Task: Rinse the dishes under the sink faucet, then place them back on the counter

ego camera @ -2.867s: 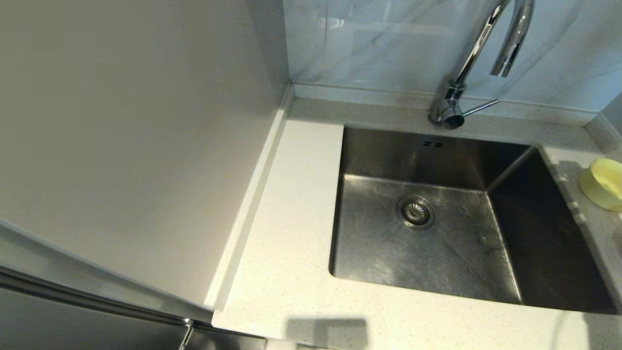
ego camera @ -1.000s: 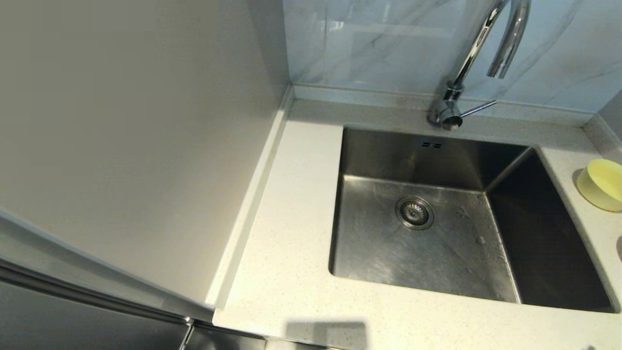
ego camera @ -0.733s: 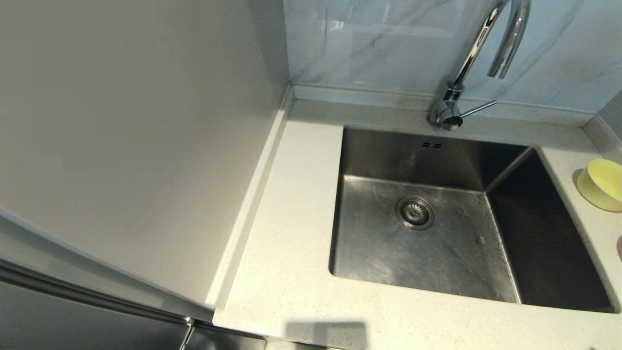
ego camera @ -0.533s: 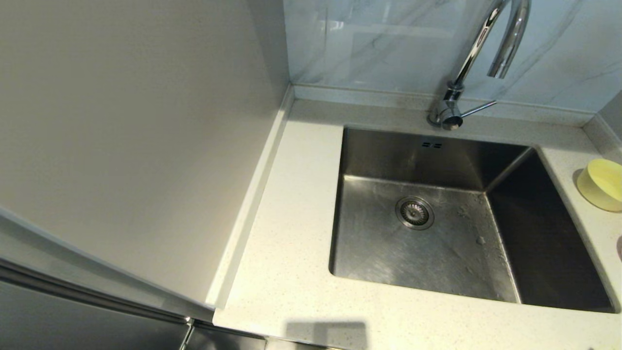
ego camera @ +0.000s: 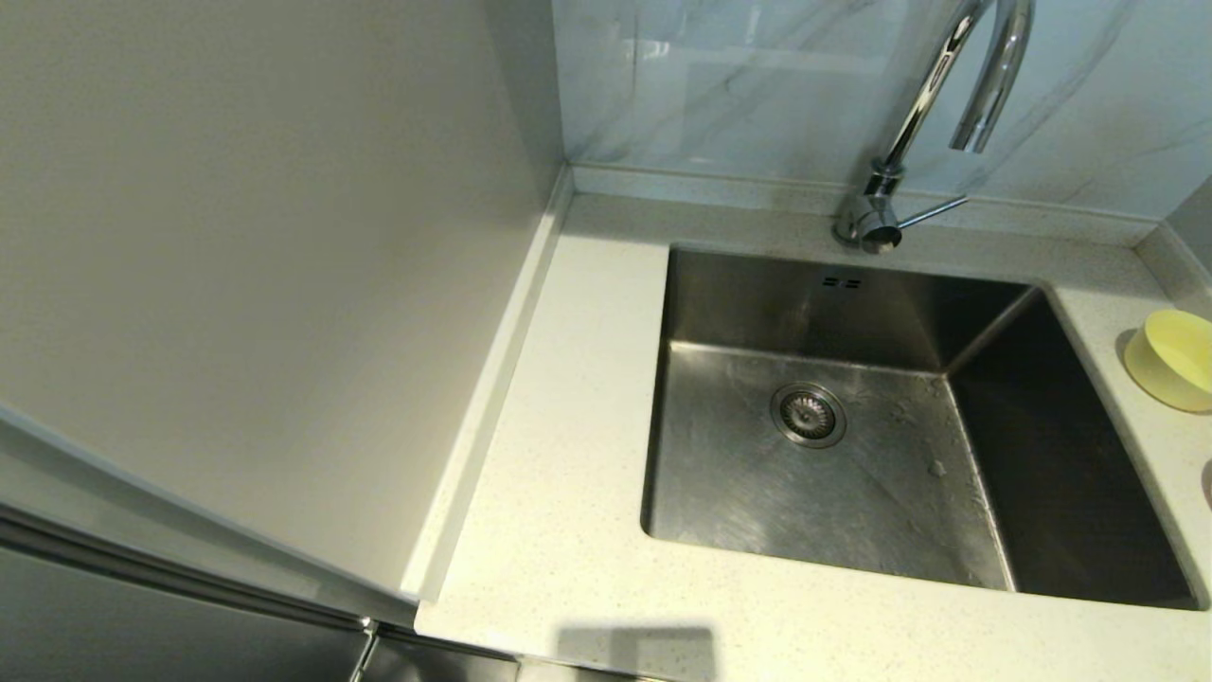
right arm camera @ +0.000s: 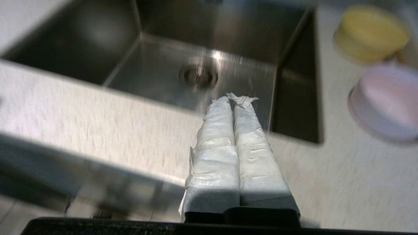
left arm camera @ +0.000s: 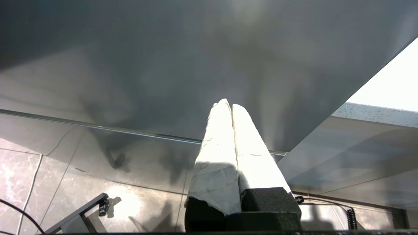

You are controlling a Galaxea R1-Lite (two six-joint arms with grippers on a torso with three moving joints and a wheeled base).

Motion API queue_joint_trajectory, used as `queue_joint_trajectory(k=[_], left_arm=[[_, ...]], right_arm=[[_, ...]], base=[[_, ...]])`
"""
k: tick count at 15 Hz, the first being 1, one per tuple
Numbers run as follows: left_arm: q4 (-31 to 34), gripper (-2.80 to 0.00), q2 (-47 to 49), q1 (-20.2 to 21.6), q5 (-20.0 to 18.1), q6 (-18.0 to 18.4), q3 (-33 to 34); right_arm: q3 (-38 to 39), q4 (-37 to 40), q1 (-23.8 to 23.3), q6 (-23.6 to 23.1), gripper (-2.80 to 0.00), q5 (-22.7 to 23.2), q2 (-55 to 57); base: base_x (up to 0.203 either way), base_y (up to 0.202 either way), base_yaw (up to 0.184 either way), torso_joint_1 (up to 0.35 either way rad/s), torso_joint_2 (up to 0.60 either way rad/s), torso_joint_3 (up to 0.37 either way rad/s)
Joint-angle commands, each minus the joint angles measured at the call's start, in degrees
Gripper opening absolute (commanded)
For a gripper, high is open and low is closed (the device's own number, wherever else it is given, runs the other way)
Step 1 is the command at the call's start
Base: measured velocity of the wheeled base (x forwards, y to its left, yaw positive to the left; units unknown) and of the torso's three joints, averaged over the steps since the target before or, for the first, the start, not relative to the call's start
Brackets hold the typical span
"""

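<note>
A pale yellow bowl [ego camera: 1174, 360] stands on the off-white counter [ego camera: 568, 455] right of the steel sink [ego camera: 881, 530], and it shows again in the right wrist view [right arm camera: 370, 32]. A pale pink bowl [right arm camera: 387, 99] stands beside it, nearer the front edge. The chrome sink faucet [ego camera: 947, 114] rises behind the basin, its side lever [ego camera: 933, 210] pointing right. My right gripper [right arm camera: 232, 99] is shut and empty, over the counter's front strip with its tips pointing at the basin; it is out of the head view. My left gripper [left arm camera: 228, 105] is shut and empty, down by the cabinet front. The chopsticks are out of view.
A tall grey panel [ego camera: 265, 265] walls off the left side of the counter. A glossy marble-look wall [ego camera: 720, 85] stands behind the sink. The round drain strainer [ego camera: 808, 414] sits in the basin floor. A raised back edge [ego camera: 720, 185] runs along the wall.
The yellow bowl sat in nearly the same place in the oldest frame; since a second ago it rests still on the counter. The shadows that lay across the right side of the counter in the head view have gone.
</note>
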Motion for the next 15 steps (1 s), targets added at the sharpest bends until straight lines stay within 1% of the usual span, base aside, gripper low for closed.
queue_joint_trajectory(k=[1, 2, 6, 8, 15], left_arm=[[0.0, -2.8, -0.2, 0.0, 0.0, 0.0, 0.0], [0.0, -2.8, -0.2, 0.0, 0.0, 0.0, 0.0], [0.0, -2.8, -0.2, 0.0, 0.0, 0.0, 0.0], [0.0, -2.8, -0.2, 0.0, 0.0, 0.0, 0.0], [0.0, -2.8, -0.2, 0.0, 0.0, 0.0, 0.0]], right_arm=[[0.4, 7.9, 0.0, 0.0, -2.8, -0.1, 0.2], [0.3, 9.1, 0.0, 0.0, -2.8, -0.2, 0.2], [0.3, 9.1, 0.0, 0.2, -2.8, -0.2, 0.2], [0.4, 9.0, 0.0, 2.5, -2.8, -0.4, 0.2], [0.4, 9.0, 0.0, 2.6, -2.8, -0.4, 0.2]], base=[[0.0, 0.0, 0.0, 0.0, 0.0, 0.0], [0.0, 0.0, 0.0, 0.0, 0.0, 0.0], [0.0, 0.0, 0.0, 0.0, 0.0, 0.0], [0.0, 0.0, 0.0, 0.0, 0.0, 0.0], [0.0, 0.0, 0.0, 0.0, 0.0, 0.0]])
